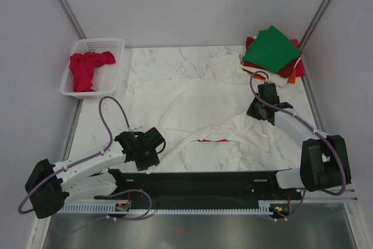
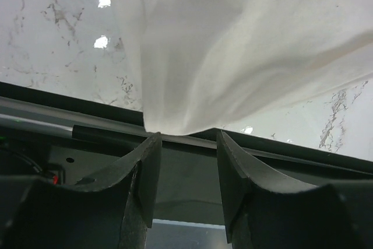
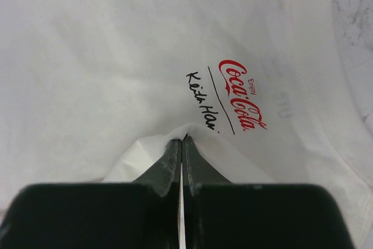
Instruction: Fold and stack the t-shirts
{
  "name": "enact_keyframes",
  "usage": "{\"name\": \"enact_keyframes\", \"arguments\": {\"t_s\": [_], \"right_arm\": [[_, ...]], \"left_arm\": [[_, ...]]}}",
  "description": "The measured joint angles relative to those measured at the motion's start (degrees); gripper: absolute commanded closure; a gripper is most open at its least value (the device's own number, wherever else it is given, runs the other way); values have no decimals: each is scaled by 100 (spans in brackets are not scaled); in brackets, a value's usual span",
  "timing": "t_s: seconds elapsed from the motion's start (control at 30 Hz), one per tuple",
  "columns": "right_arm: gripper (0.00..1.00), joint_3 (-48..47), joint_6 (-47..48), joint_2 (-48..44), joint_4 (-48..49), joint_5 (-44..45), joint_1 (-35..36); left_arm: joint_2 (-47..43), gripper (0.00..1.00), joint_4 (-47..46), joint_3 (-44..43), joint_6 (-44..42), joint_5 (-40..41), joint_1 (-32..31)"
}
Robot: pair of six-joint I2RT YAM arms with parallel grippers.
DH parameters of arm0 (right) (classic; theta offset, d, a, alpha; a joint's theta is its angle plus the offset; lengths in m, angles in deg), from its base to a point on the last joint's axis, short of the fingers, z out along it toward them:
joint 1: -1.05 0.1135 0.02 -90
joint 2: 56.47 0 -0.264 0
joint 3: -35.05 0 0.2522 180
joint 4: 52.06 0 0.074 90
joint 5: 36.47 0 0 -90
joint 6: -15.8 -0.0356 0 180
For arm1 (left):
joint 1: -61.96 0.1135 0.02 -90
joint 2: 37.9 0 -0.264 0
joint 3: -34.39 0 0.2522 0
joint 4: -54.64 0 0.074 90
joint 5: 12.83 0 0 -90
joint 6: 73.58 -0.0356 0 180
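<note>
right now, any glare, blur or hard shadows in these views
Top view: soft, even light, no hard shadows. Left wrist view: small glare spots on the table; the left hand is dark and a little soft up close. Right wrist view: the logo on the cream shirt is sharp, no glare.

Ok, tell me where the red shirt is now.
Top view: the red shirt lies bunched in the white basket at the far left corner, left of the cream shirt.

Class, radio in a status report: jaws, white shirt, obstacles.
Left gripper: jaws open at white shirt edge. Right gripper: jaws shut on white shirt. Folded pile near far right corner.
</note>
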Motion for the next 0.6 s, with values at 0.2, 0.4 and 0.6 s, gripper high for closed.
{"name": "enact_keyframes", "arguments": {"t_s": [0.2,0.4,0.6], "right_arm": [[100,0,24,0,44,-87,0],[100,0,44,2,44,-133,0],[100,0,57,2,44,-162,0]], "left_arm": [[192,50,-313,199,162,-142,-107],[103,50,-415,461,332,-166,-175],[83,45,-420,643,446,-92,-179]]}}
